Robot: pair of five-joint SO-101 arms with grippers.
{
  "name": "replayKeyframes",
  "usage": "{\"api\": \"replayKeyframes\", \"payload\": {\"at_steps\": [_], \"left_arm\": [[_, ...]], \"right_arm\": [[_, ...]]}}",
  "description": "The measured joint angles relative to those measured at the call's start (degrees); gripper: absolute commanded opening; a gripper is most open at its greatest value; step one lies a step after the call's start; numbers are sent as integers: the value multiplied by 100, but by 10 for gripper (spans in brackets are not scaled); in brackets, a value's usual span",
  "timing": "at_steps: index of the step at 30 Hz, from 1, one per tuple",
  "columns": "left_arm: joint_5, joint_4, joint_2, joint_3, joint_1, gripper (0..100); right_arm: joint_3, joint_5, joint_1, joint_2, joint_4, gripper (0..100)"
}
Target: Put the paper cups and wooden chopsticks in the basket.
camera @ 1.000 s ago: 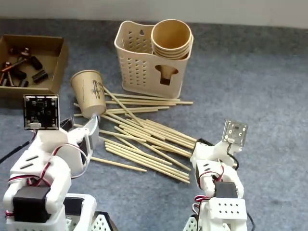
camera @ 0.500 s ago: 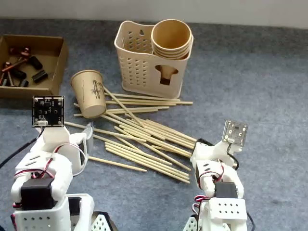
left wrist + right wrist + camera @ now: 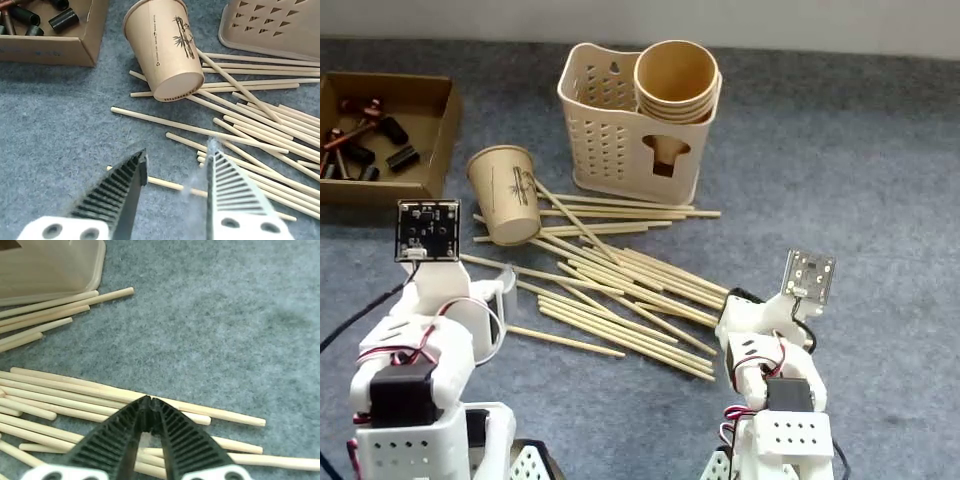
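Observation:
A cream plastic basket (image 3: pixel 610 120) stands at the back with stacked paper cups (image 3: pixel 677 80) in its right compartment. One more paper cup (image 3: pixel 505 192) (image 3: pixel 165 50) lies on its side left of the basket. Many wooden chopsticks (image 3: pixel 620 280) (image 3: pixel 260 125) (image 3: pixel 65 395) lie scattered on the grey carpet between the arms. My left gripper (image 3: pixel 175 167) (image 3: pixel 498 290) is open above the carpet, short of the fallen cup, over one chopstick. My right gripper (image 3: pixel 149 401) (image 3: pixel 732 305) is shut and empty at the right end of the chopstick pile.
A cardboard box (image 3: pixel 440 125) (image 3: pixel 75 47) with small dark parts sits at the back left, close to the fallen cup. Bare carpet lies to the right of the basket and the right arm.
The left arm has moved lower and its camera has swung slightly right. The right arm has kept still.

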Motion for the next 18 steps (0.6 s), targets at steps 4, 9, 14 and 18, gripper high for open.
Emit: {"api": "replayKeyframes", "payload": {"at_steps": [4, 9, 14, 18], "left_arm": [[-211, -273, 9, 334, -149, 200], [-387, -668, 18, 782, -580, 200], [-387, -905, 9, 1073, -677, 201], [-387, -941, 18, 1090, -677, 248]], "right_arm": [[0, 0, 0, 0, 0, 5], [0, 0, 0, 0, 0, 5], [0, 0, 0, 0, 0, 5], [0, 0, 0, 0, 0, 5]]}}
